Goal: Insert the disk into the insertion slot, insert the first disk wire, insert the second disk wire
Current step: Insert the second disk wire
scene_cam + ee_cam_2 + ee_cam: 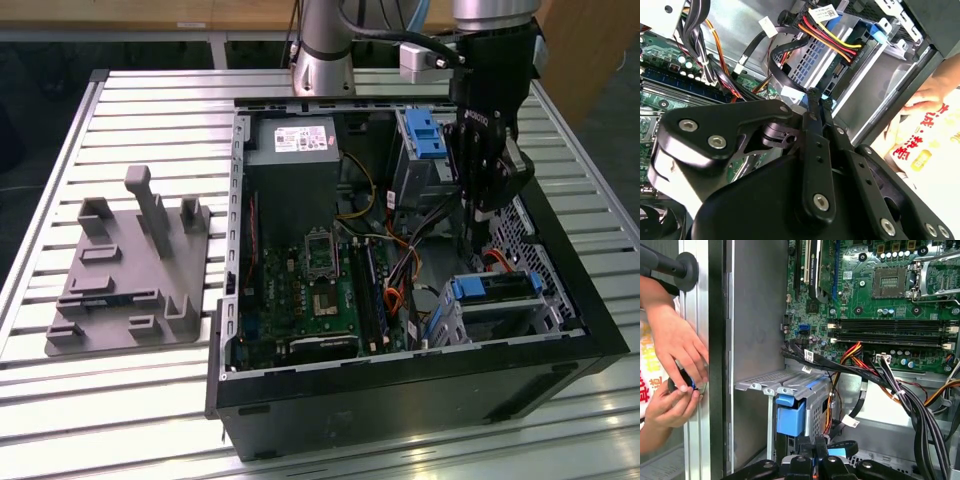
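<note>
The disk [497,290], dark in its blue carrier, lies inside the insertion slot [447,322], the low perforated cage at the case's near corner on the exterior view's right. The carrier [790,415] and the cage top [762,381] show again in the first wrist view. A red, yellow and orange disk wire bundle [827,37] ends in a black plug against the disk's back edge [849,59]. My gripper [482,212] hangs above the gap behind the cage. Its fingertips [812,97] are shut on the light-blue end of a black flat disk wire [777,65].
The open case holds the motherboard [310,290], a power supply [295,170] and a taller grey bay with a blue latch [425,135]. A grey fixture plate [130,270] lies on the slatted table. A person's hands [680,350] rest just outside the case wall [715,340].
</note>
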Motion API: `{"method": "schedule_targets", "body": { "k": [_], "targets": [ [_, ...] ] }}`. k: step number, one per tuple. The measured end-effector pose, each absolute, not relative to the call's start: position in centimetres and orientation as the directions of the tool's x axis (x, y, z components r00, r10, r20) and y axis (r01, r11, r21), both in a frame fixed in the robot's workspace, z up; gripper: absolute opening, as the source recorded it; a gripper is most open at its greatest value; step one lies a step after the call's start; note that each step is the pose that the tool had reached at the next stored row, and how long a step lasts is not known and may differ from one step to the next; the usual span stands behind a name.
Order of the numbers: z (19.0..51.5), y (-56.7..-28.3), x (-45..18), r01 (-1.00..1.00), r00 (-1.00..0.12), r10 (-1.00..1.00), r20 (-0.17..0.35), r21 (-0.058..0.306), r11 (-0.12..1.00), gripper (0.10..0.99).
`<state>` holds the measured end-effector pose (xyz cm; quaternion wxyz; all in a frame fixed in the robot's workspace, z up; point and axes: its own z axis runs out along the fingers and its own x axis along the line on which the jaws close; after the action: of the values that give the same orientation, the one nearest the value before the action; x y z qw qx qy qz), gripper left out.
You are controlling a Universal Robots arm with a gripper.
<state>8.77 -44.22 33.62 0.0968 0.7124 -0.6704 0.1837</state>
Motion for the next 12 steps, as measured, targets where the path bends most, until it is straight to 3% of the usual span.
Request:
{"method": "schedule_targets", "body": {
  "k": [4,12],
  "targets": [
    [33.6,-44.2,9.1,-0.991,0.036,-0.918,0.395,-0.103,-0.083,0.145],
    [33.6,-44.2,11.4,-0.996,0.067,-0.916,0.395,-0.023,-0.083,0.145]
  ]
}}
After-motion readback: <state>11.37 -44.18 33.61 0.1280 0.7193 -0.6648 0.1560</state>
